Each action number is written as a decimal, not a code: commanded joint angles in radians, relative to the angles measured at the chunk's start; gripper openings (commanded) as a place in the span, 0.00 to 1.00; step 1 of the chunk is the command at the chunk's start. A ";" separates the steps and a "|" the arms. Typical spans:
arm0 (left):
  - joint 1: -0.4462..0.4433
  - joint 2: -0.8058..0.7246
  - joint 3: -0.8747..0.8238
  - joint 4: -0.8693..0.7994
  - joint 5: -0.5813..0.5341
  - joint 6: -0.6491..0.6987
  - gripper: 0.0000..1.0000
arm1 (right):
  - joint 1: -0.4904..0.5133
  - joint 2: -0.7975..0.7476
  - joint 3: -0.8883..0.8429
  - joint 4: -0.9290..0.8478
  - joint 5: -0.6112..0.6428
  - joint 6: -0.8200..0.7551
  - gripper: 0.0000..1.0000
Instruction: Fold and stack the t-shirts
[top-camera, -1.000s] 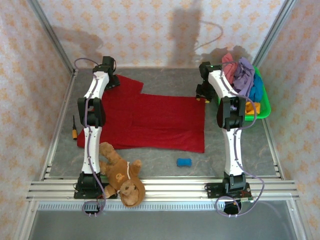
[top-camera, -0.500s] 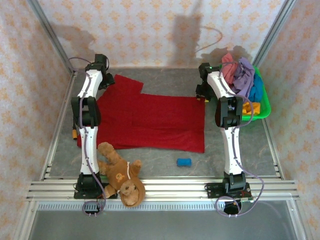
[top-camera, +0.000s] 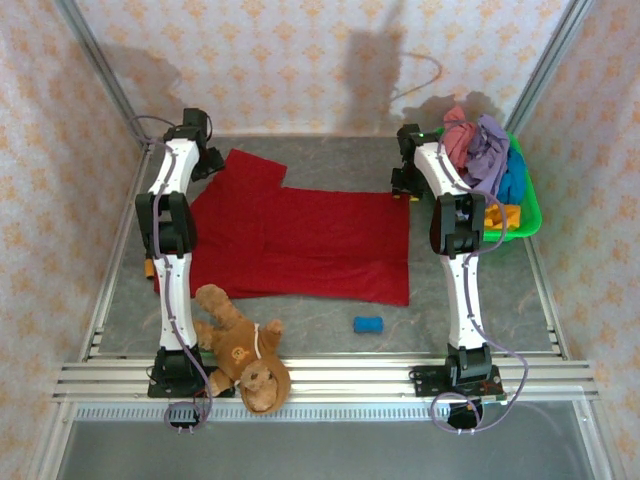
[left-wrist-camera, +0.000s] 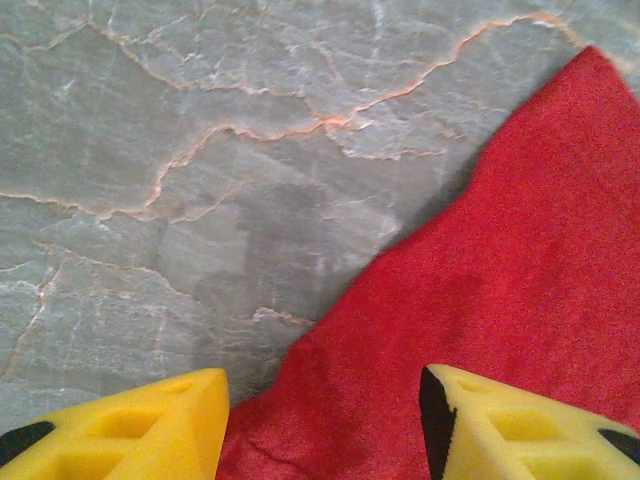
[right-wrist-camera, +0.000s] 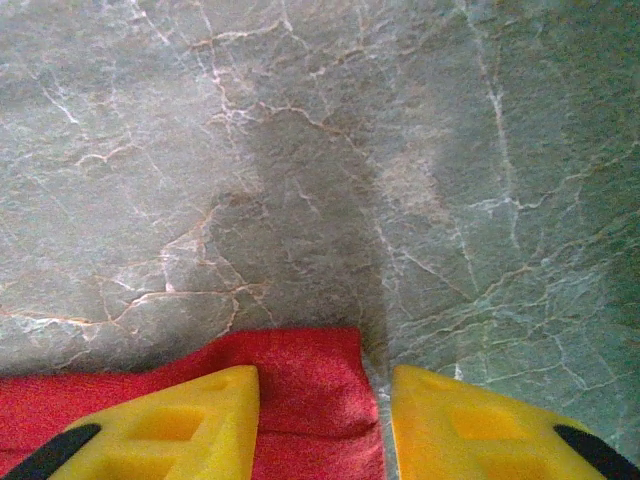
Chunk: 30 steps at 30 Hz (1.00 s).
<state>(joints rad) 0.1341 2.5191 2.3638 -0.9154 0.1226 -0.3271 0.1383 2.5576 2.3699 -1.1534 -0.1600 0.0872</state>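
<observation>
Plainly, your dark red cloth t-shirt (top-camera: 300, 245) lay spread flat on the grey marbled table (top-camera: 330, 160), its long axis running left to right. Your left end effector (left-wrist-camera: 322, 435) hung at the shirt's far left corner, yellow fingers partly apart astride the cloth's edge, gripping nothing. Your right end effector (right-wrist-camera: 322, 425) stood over the far right corner, also parted and empty. Each arm was nearest its own far corner, so the fold would likely come toward the near edge.
</observation>
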 joint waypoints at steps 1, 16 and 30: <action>0.018 -0.078 -0.038 -0.018 -0.001 0.021 0.56 | -0.003 -0.018 0.020 0.022 0.038 -0.024 0.40; 0.029 -0.095 -0.069 -0.025 0.011 0.024 0.53 | -0.019 -0.022 0.028 0.067 0.039 0.028 0.37; 0.037 -0.083 -0.082 -0.044 0.048 0.026 0.52 | -0.021 -0.017 -0.009 0.068 0.001 0.041 0.19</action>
<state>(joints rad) 0.1619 2.4687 2.2875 -0.9283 0.1585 -0.3122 0.1215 2.5534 2.3672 -1.0687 -0.1585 0.1127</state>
